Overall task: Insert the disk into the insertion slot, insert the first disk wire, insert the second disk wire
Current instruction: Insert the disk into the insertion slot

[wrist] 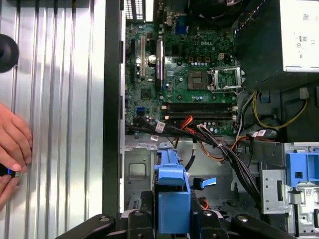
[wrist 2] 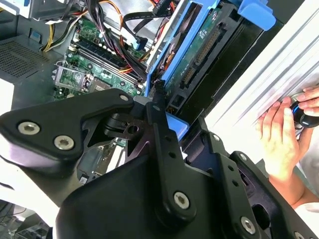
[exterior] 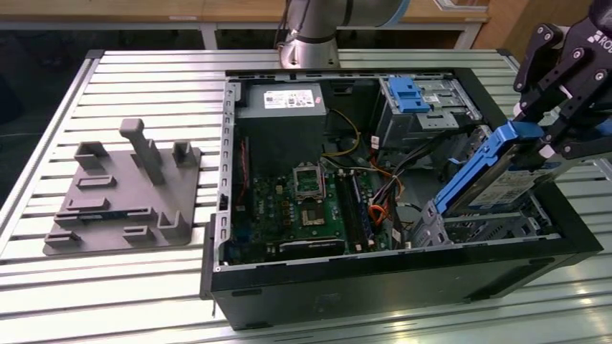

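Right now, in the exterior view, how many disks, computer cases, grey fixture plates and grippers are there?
disk: 1
computer case: 1
grey fixture plate: 1
gripper: 1
Total: 4

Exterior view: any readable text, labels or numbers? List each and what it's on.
Nothing reads as a whole text.
On the grey metal power supply box, white label: print too small to read.
On the silver disk in its bright blue plastic caddy, white label: print too small to read.
On the black claw gripping that disk, white lettering: cut off at the picture's edge.
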You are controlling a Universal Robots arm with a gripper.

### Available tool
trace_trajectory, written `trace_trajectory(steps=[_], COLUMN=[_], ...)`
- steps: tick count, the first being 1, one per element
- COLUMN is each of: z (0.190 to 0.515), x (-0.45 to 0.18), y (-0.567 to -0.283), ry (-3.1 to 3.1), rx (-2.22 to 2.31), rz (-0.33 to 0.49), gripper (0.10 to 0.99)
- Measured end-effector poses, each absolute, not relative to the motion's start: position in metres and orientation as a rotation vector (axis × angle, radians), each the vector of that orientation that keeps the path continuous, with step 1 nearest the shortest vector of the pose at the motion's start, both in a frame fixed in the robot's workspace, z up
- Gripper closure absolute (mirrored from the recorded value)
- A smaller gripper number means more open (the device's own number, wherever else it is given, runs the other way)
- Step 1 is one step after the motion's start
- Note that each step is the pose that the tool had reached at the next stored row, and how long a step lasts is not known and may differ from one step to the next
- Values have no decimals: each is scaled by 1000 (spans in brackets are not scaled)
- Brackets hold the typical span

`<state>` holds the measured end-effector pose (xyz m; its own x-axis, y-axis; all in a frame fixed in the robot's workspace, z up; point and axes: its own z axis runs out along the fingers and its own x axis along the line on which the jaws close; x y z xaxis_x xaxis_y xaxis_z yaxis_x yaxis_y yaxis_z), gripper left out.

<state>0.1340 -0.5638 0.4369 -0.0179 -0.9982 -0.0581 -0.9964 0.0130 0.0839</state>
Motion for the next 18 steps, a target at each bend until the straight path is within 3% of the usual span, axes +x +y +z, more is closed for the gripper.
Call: trace_trajectory(steps=[14, 16, 18], z=[412, 408, 407], x=[134, 134, 134], y=[-565, -565, -565], ry=[-2223, -2223, -2223], rx=[2189, 2189, 2189], rz=[-157, -157, -157], gripper=[722, 651, 651])
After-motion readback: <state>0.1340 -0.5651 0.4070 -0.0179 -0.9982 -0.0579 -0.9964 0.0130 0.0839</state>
